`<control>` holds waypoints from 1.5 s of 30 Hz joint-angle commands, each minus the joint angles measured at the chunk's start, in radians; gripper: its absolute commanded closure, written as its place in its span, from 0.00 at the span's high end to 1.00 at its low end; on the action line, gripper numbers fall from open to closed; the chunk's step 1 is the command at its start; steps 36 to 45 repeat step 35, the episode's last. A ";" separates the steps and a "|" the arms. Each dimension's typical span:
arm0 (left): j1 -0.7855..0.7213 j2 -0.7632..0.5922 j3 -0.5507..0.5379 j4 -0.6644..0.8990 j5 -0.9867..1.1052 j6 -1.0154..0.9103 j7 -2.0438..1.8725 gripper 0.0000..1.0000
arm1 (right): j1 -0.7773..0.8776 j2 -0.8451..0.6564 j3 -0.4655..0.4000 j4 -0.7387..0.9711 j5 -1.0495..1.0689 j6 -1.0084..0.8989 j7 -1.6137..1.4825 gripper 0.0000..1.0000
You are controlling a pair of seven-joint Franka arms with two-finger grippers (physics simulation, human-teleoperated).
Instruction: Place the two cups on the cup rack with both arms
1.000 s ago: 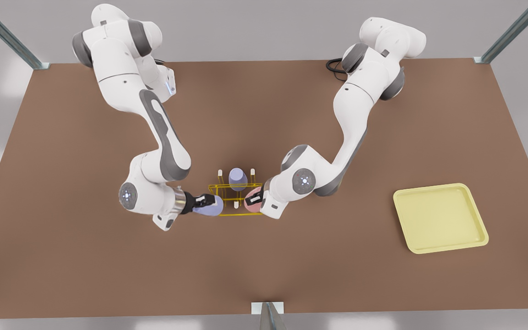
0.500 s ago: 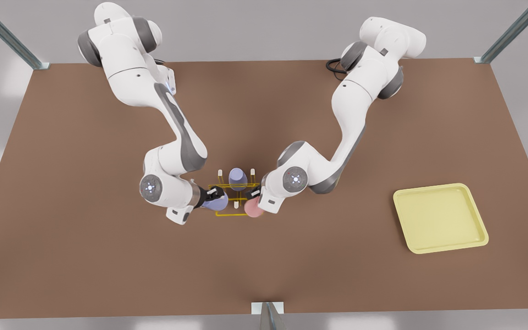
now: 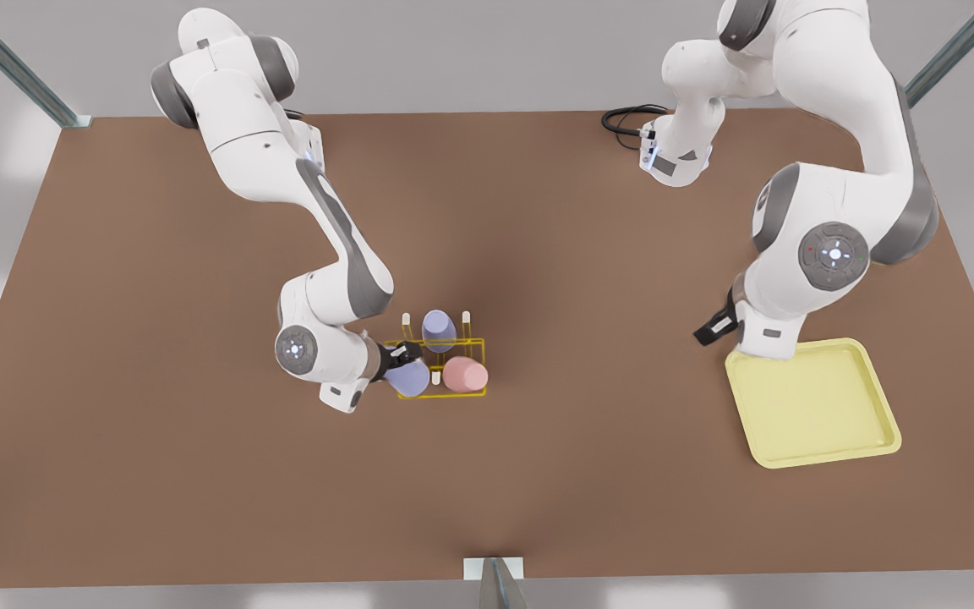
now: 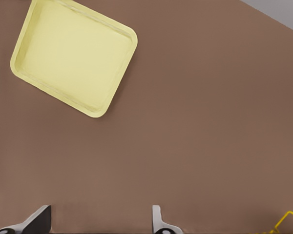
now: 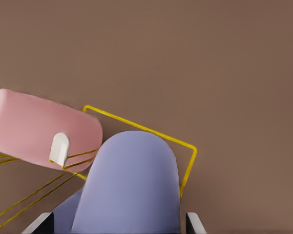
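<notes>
The right gripper (image 3: 403, 353) is open around the lavender cup (image 3: 408, 378) at the yellow wire cup rack (image 3: 477, 342), pink cup (image 3: 464, 374) just beside it, while the left gripper (image 3: 706, 331) hangs wide open and empty by the pale yellow tray (image 3: 817, 403).

Matt pink cup (image 3: 464, 373) and lavender cup (image 3: 407, 378) sit on a thin yellow wire rack (image 3: 477, 342), on a smooth matt brown table (image 3: 538, 474).

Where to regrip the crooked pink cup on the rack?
Left gripper, open by the yellow tray, might best take the pale pink tapered cup's mid-wall from the front view's right: it lies tilted, and the right gripper's lavender cup blocks the other side.
</notes>
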 commanded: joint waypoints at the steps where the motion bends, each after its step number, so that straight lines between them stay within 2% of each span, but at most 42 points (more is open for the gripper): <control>1: 0.058 -0.035 0.014 -0.046 -0.041 -0.132 0.767 1.00 | 0.001 -0.002 0.000 0.002 0.003 -0.001 0.003 1.00; 4: 0.117 -0.035 0.014 -0.036 -0.099 -0.281 0.854 1.00 | -0.002 0.000 0.000 0.026 0.012 -0.004 0.003 1.00; 8: 0.117 -0.035 0.012 -0.042 -0.104 -0.319 0.860 1.00 | -0.005 -0.011 -0.005 0.055 0.009 -0.014 0.016 1.00; 10: 0.118 -0.044 0.007 -0.069 -0.104 -0.291 0.860 1.00 | 0.005 -0.014 -0.023 0.069 -0.009 -0.011 0.314 1.00; 12: 0.120 -0.147 0.006 -0.230 -0.107 -0.170 0.860 1.00 | 0.024 -0.026 -0.021 0.071 -0.226 -0.016 0.570 1.00; 16: 0.113 -0.150 -0.016 -0.216 -0.107 -0.185 0.856 1.00 | 0.035 -0.088 -0.021 0.057 -0.322 -0.102 0.747 1.00; 19: 0.118 -0.158 -0.031 -0.193 -0.116 -0.213 0.854 1.00 | 0.013 -0.181 -0.083 -0.023 -0.410 -0.179 0.731 1.00; 21: 0.118 -0.156 -0.029 -0.190 -0.125 -0.219 0.854 1.00 | -0.128 -0.356 -0.104 -0.182 -0.440 -0.180 0.489 1.00; 22: 0.118 -0.156 -0.029 -0.188 -0.125 -0.219 0.853 1.00 | -0.162 -0.388 -0.106 -0.184 -0.448 -0.197 0.324 1.00; 25: 0.115 -0.156 -0.031 -0.188 -0.125 -0.219 0.839 1.00 | -0.176 -0.470 -0.109 -0.120 -0.441 -0.343 0.173 1.00; 29: 0.112 -0.158 -0.040 -0.188 -0.125 -0.231 0.824 1.00 | -0.177 -0.600 -0.109 -0.175 -0.444 -0.413 0.144 1.00; 33: 0.117 -0.158 -0.052 -0.185 -0.127 -0.238 0.798 1.00 | -0.177 -0.637 -0.109 -0.164 -0.445 -0.467 0.139 1.00; 45: 0.118 -0.158 -0.052 -0.185 -0.125 -0.239 0.799 1.00 | -0.177 -0.637 -0.109 -0.161 -0.445 -0.467 0.139 1.00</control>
